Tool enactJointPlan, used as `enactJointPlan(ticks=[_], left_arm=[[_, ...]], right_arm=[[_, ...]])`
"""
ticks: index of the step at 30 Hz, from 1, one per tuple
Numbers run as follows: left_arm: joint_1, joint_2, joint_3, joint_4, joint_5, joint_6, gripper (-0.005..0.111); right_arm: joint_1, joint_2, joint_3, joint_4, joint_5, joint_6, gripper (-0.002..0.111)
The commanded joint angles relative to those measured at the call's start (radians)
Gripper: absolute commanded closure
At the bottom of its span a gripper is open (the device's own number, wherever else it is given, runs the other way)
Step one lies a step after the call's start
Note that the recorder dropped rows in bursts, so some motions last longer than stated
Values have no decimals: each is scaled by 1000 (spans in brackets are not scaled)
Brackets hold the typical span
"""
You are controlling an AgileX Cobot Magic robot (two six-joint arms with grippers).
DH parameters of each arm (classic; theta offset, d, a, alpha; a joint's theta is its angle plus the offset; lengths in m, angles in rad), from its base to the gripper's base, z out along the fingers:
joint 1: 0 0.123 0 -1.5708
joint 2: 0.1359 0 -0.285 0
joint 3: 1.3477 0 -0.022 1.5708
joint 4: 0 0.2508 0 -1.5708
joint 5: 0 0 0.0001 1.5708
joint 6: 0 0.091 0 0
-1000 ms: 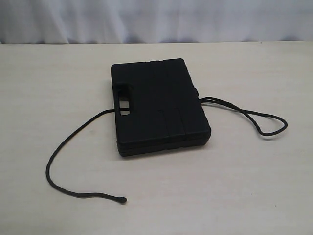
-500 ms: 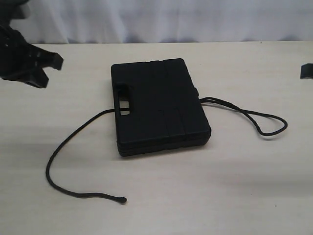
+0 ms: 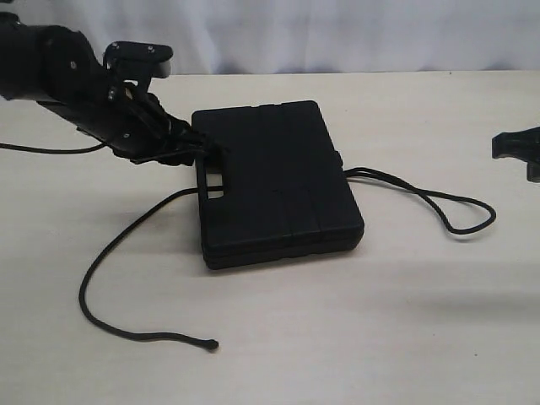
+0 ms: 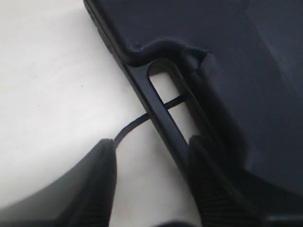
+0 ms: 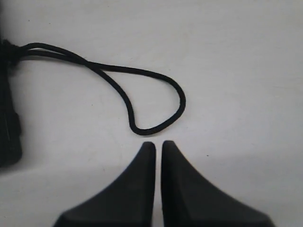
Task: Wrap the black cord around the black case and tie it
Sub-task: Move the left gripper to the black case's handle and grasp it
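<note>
The black case (image 3: 278, 181) lies flat mid-table, its handle slot (image 3: 213, 181) facing left. The black cord (image 3: 110, 249) runs out from under the case on the left, curves forward and ends in a knot (image 3: 211, 344). On the right it forms a doubled loop (image 3: 460, 211). My left gripper (image 3: 198, 148) is open at the handle side. In the left wrist view the handle bar (image 4: 163, 113) sits between the spread fingers (image 4: 102, 175), close to one of them, and the cord (image 4: 130, 125) passes under the bar. My right gripper (image 5: 155, 144) is shut on nothing, just short of the loop (image 5: 180, 99).
The pale table (image 3: 380, 321) ends at a white curtain (image 3: 337, 34) at the back. A thin glossy robot cable (image 3: 42, 150) trails across the table at the far left. My right gripper (image 3: 515, 145) shows only at the right edge of the exterior view.
My left arm has swung in from the upper left and lowered onto the case's handle side. My right gripper has come slightly further into view at the right edge. Case and cord have not moved.
</note>
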Motion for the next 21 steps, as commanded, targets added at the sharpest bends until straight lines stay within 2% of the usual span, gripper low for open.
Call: enactJointPlan(ticks=[1,10,16,21], left_arm=[[-3,64,-6,-12,-74,-22,61],[-9,136,-9,-110,-156,-15,61],[-37,185,-57,-114,-144,-15,61],[-32,227,-79,-109,-133,-17,61]], right_arm=[[-4,0,-8,69,-52,-42,104],[-4,2,-8,86,-60,-61,104],[-4,2,-8,86,-68,-61,104],[-4,2,-8,89,-68,-61,104]])
